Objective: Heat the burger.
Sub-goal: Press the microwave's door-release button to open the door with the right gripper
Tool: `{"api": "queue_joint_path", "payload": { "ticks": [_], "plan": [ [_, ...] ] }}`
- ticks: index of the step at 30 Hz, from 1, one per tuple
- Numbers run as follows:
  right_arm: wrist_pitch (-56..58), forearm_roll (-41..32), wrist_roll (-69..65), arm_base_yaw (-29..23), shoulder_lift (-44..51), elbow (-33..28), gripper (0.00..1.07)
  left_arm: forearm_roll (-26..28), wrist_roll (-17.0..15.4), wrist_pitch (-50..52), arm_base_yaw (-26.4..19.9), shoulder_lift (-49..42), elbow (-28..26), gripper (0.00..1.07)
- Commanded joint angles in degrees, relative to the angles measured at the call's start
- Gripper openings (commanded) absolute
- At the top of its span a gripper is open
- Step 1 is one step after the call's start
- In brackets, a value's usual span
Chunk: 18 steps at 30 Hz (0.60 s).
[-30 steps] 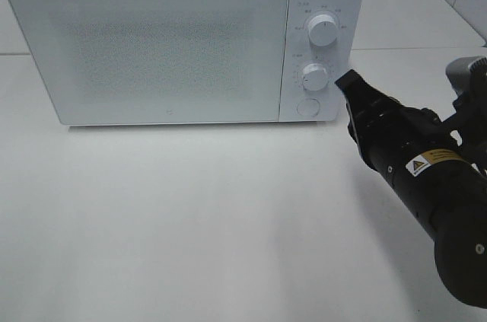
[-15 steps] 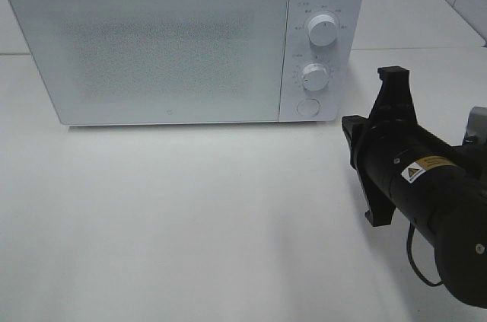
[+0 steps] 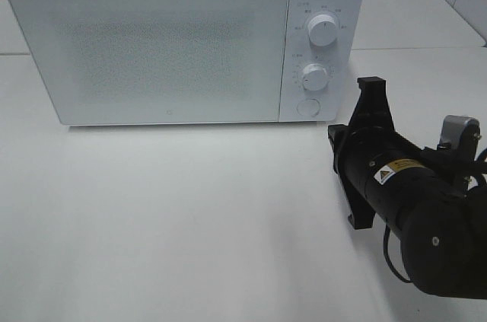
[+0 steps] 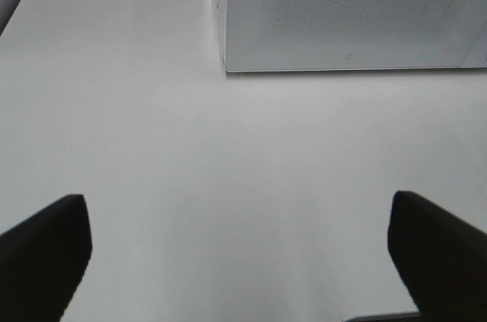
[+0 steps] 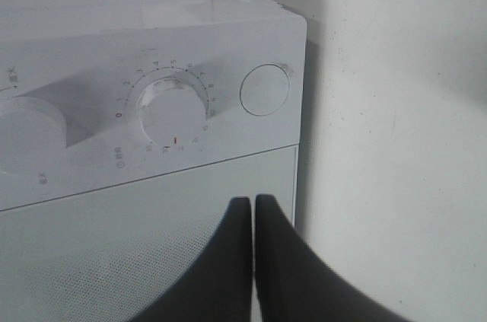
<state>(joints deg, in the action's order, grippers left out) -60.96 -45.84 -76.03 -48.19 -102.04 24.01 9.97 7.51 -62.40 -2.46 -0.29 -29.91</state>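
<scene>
Right gripper (image 5: 253, 202), fingers pressed together on nothing, moving in toward the control panel of the microwave (image 3: 167, 48). A second ago its tip stood to the right of the panel, short of the lower knob (image 3: 313, 76). Since then the right arm (image 3: 415, 200) has rolled about its own axis and moved left, toward the microwave. The gripper is still clear of that knob and of the round button (image 3: 307, 106) beneath it. In the right wrist view the closed fingertips show against the perforated face of the door (image 3: 152, 48), near the panel and touching nothing. The knob carries a red mark against its dial (the setting is too small to read).

This approach suggests that the dial-setting step is not finished. Whether the oven is running cannot be told, since no glow shows through the door.

The left gripper (image 4: 236, 200) hangs over bare counter in front of the door, its fingers spread wide and empty.

The burger appears in none of the views. The door is shut and its dotted white panel lets nothing through, so the burger is judged to sit inside the microwave. Its bun, filling and posture cannot be described from here.
</scene>
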Motion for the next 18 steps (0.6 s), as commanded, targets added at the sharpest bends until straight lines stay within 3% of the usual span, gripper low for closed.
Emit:
{"api": "queue_joint_path", "payload": {
  "ticks": [1,18],
  "plan": [
    [0.52,1.55,-0.46,1.49,-2.12,2.35,0.00,0.29,-0.11,0.69,-0.11,-0.34,0.06,0.98],
    [6.70,7.62,-0.46,9.63,-10.60,13.75,0.00,0.29,-0.11,0.69,-0.11,-0.34,0.06,0.98]
  ]
}}
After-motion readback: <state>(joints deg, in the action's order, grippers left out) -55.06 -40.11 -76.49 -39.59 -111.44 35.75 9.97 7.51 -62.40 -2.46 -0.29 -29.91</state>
